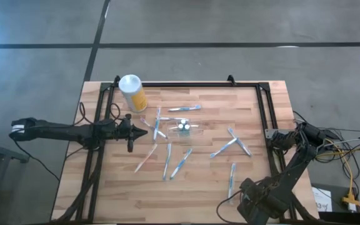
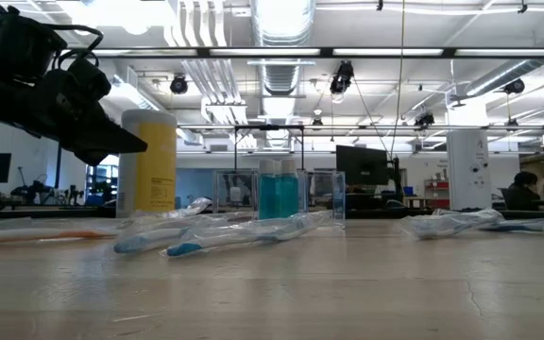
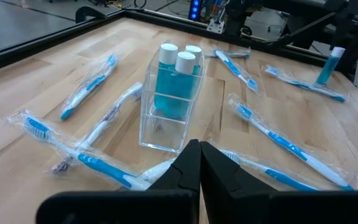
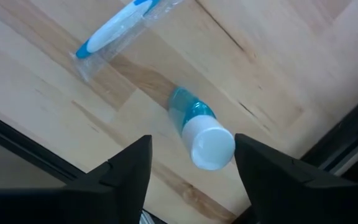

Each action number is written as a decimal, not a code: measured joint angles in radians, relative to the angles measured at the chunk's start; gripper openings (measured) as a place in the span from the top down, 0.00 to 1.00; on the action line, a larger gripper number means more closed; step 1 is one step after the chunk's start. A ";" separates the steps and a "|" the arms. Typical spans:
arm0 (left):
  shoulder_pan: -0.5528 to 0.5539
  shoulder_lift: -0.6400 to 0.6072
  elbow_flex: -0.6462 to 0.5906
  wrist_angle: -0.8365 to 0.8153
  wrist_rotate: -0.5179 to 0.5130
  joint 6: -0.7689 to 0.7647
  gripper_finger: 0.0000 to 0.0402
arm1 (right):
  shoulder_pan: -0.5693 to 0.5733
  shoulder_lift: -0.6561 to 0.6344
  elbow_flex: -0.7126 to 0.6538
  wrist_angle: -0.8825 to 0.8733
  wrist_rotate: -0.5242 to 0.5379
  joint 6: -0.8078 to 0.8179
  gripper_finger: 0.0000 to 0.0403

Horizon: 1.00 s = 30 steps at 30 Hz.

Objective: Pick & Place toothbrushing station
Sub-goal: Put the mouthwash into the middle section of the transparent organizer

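The toothbrushing station [image 1: 183, 129] is a clear plastic box that stands upright on its base at mid-table, with blue bottles with white caps inside; it also shows in the left wrist view [image 3: 166, 118] and the low view [image 2: 277, 196]. My left gripper [image 1: 144, 132] is shut and empty, just left of the station and above the table [image 3: 199, 152]. My right gripper [image 4: 192, 155] is open near the table's near right corner [image 1: 239, 199]. It points down over a small blue bottle [image 4: 194, 121] that stands between its fingers. I cannot tell whether they touch it.
A yellow canister with a white lid [image 1: 132, 92] stands at the far left. Several wrapped toothbrushes [image 1: 230, 147] lie scattered around the station, some right under my left gripper [image 3: 98, 165]. A black frame [image 1: 186, 83] runs along the table's far and side edges.
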 joint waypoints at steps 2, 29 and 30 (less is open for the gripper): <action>0.000 0.000 0.000 0.000 0.000 0.000 0.99 | 0.000 0.000 0.000 0.000 0.000 -0.015 0.48; -0.001 0.000 0.000 0.000 0.000 0.002 0.99 | -0.013 -0.134 0.000 -0.002 0.173 -0.215 0.79; -0.001 0.000 0.000 0.000 -0.001 0.002 0.99 | -0.019 -0.152 0.001 -0.003 0.202 -0.239 0.79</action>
